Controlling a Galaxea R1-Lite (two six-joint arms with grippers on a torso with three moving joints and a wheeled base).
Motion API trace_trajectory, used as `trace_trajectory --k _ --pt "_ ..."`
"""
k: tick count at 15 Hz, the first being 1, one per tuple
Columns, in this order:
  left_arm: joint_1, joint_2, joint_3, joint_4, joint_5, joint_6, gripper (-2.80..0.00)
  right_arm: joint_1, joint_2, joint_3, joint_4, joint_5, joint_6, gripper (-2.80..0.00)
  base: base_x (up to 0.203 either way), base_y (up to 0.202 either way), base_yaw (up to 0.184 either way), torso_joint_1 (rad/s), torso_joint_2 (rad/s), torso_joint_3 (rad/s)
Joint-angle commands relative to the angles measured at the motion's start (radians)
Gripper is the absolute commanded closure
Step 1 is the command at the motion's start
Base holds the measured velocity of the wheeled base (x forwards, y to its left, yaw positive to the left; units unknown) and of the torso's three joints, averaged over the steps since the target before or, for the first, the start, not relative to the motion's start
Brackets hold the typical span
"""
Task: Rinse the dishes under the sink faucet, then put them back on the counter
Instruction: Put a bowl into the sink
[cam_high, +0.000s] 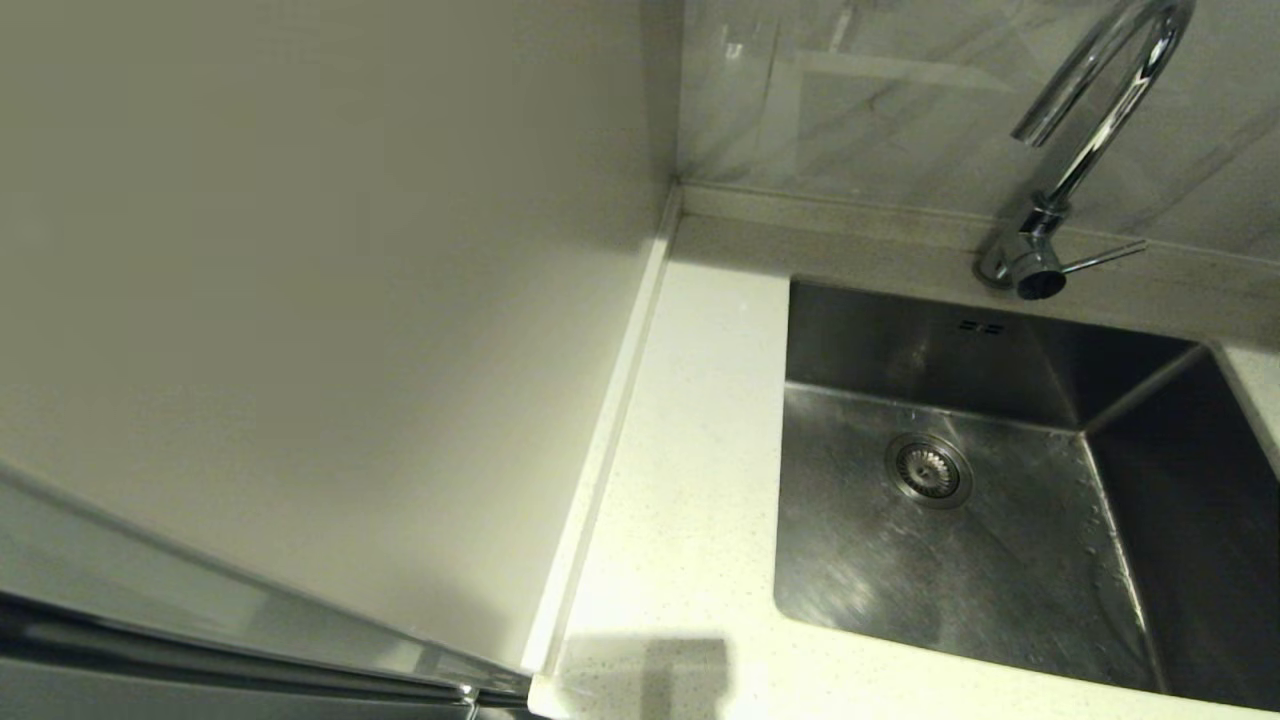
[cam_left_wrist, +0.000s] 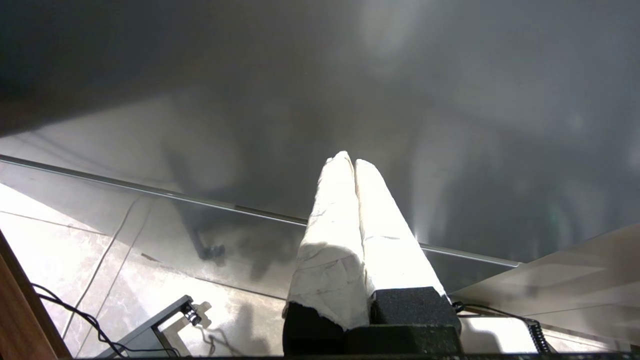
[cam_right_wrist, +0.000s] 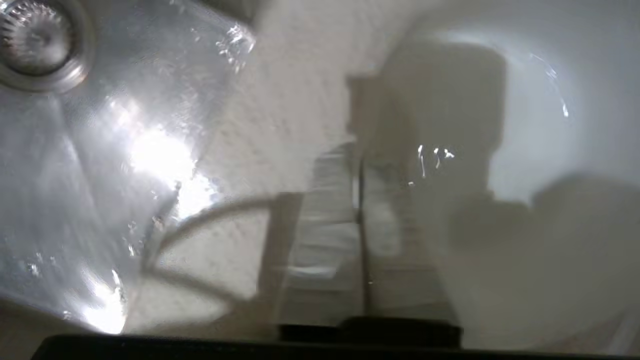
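Observation:
No gripper or bowl shows in the head view, only the steel sink (cam_high: 860, 560), its drain strainer (cam_high: 928, 469), the chrome faucet (cam_high: 1100, 120) and the white speckled counter (cam_high: 690, 480). In the blurred right wrist view my right gripper (cam_right_wrist: 360, 155) is shut on the rim of a pale whitish bowl (cam_right_wrist: 540, 130), whose wet inside fills that side. Its exact colour is unclear. Beneath it lie the speckled counter (cam_right_wrist: 280, 100) and the wet sink (cam_right_wrist: 100, 150) with the strainer (cam_right_wrist: 35, 40). My left gripper (cam_left_wrist: 350, 160) hangs shut and parked, holding nothing. The other bowls are out of view.
A plain cream wall panel (cam_high: 300, 300) stands along the counter's left side behind a raised edge strip (cam_high: 610, 430). The faucet's thin lever (cam_high: 1105, 258) points right. Two overflow slots (cam_high: 980, 327) sit in the sink's back wall. Floor tiles and cables (cam_left_wrist: 90, 320) lie below the left gripper.

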Motion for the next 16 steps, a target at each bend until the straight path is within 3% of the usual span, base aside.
trace_trajectory --k 1,5,9,13,16 --pt "-0.001 -0.005 0.0 0.0 0.0 -0.001 0.0 -0.001 -0.015 0.003 0.005 0.004 0.002 0.0 0.0 0.0 0.0 0.0 0.0 0.0" --pt "0.0 -0.003 0.0 0.0 0.0 0.0 0.0 0.0 -0.103 0.032 0.005 0.031 0.013 0.0 0.0 0.0 0.0 0.0 0.0 0.0" --pt "-0.001 -0.003 0.0 0.0 0.0 -0.001 0.0 0.015 -0.317 0.151 0.006 0.081 0.014 0.0 0.0 0.0 0.0 0.0 0.0 0.0" --pt "0.0 -0.004 0.0 0.0 0.0 -0.001 0.0 0.061 -0.637 0.349 0.018 0.094 0.029 0.0 0.0 0.0 0.0 0.0 0.0 0.0" --pt "0.0 -0.003 0.0 0.0 0.0 -0.001 0.0 0.113 -0.949 0.616 0.045 0.09 0.048 0.0 0.0 0.0 0.0 0.0 0.0 0.0"
